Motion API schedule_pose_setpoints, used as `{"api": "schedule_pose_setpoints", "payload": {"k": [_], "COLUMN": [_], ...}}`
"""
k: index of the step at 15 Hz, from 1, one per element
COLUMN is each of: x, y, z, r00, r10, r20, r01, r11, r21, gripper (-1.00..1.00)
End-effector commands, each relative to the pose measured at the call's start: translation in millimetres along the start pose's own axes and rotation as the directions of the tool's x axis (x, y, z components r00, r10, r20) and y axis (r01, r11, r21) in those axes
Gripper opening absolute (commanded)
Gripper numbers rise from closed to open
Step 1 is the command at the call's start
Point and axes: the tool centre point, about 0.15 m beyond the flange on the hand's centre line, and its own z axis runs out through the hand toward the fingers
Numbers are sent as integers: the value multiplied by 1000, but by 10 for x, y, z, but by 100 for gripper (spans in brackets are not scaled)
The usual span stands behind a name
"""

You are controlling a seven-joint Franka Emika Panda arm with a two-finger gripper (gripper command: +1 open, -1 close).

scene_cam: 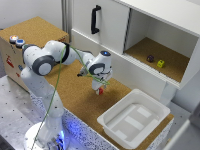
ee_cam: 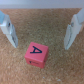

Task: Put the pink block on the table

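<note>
On the table (ee_cam: 15, 70), pink block (ee_cam: 36, 55) sits free between wide pincer (ee_cam: 41, 30) fingers, tips visible.

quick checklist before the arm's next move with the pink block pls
1. Pink block resting on the table: ok; the wrist view shows it sitting on cork.
2. Tool released: ok; both fingers stand apart from the block, touching nothing.
3. Block stable: ok; it lies flat, letter A face up.
4. Path straight up free of the block: ok; the block sits between the fingers with a gap on each side.
5. White bin away from the tool: ok; it lies toward the exterior view's right.
6. Green cable not snagged: cannot tell; it drapes over the arm.
</note>
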Motion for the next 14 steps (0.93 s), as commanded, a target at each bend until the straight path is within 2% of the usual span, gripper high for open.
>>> {"api": "schedule_pose_setpoints", "payload": {"k": [1, 3, 4, 5, 7, 8, 9, 10, 11, 12, 14], "x": [-547, -687, -693, -669, -546, -480, -420, -374, -283, -212, -142], "y": [164, 172, 190, 213, 256, 281, 297, 307, 333, 378, 417], "z": [-351, -354, -312, -281, -230, -220, -178, -164, -167, -123, -20], "r00": [862, 679, 594, 538, 451, 453, 461, 470, 512, 550, 548], "r10": [-503, -720, -794, -831, -879, -874, -867, -849, -821, -795, -805], "r20": [-60, -145, -130, -139, -156, -176, -190, -240, -254, -255, -228], "r01": [494, 680, 763, 803, 879, 885, 883, 873, 853, 830, 834], "r11": [862, 691, 608, 556, 467, 464, 469, 488, 522, 553, 547], "r21": [-112, -246, -221, -217, -95, -28, 1, -15, 33, 69, 72], "gripper": [100, 100, 100, 100, 100, 100, 100, 100, 100, 100, 100]}}
